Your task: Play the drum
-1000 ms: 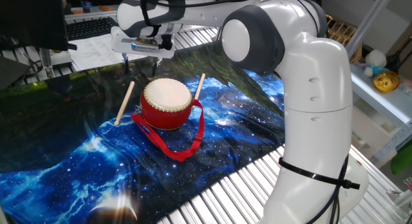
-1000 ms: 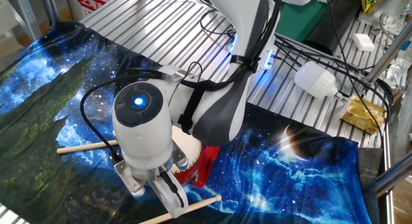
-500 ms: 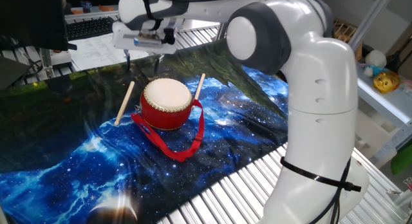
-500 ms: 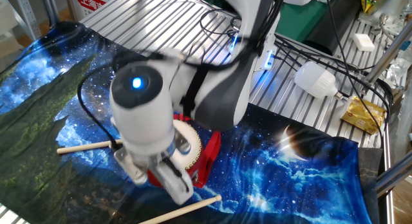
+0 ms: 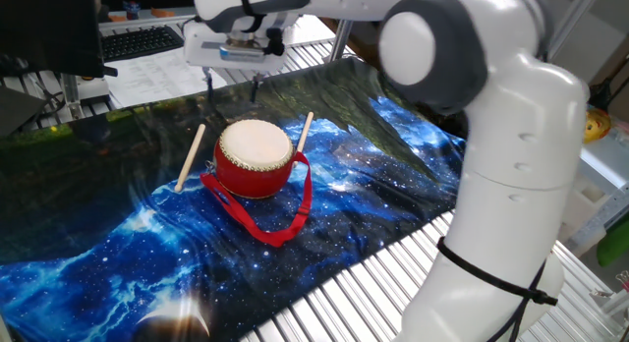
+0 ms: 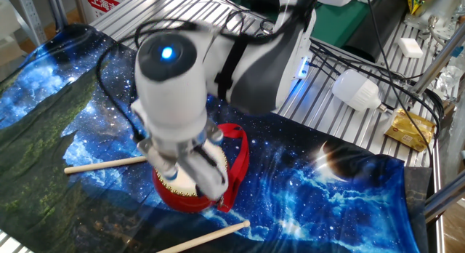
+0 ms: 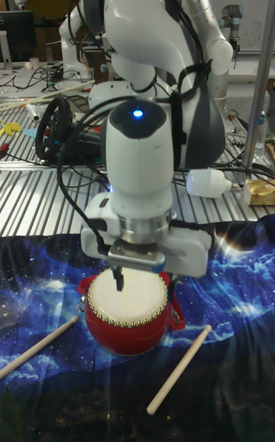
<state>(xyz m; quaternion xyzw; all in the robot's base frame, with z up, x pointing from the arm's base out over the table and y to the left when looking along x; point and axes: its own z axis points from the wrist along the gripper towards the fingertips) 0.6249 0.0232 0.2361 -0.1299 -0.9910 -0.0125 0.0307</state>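
Note:
The drum (image 5: pixel 256 157) is small, round and red, with a cream skin head, and it sits on the star-print cloth (image 5: pixel 118 254). Its red ribbon strap (image 5: pixel 285 224) trails toward the front. My gripper (image 5: pixel 232 85) hangs just behind and above the drum, open, with nothing between its thin dark fingers. In the tall fixed view the gripper (image 7: pixel 143 280) is over the drum (image 7: pixel 126 312), its left fingertip (image 7: pixel 118 281) low over the skin; touching cannot be told. In the other fixed view the blurred gripper (image 6: pixel 192 169) hides most of the drum (image 6: pixel 182 197).
Two thin wooden sticks flank the drum, one on the left (image 5: pixel 190 157) and one on the right (image 5: pixel 303 133). Slatted metal tabletop (image 5: pixel 373 283) surrounds the cloth. A keyboard (image 5: pixel 142 39) and papers lie behind. A white bulb (image 6: pixel 357 91) rests at the other fixed view's right.
The arm has raised the gripper from beside the drum to over and behind it. The drum and the sticks have not moved.

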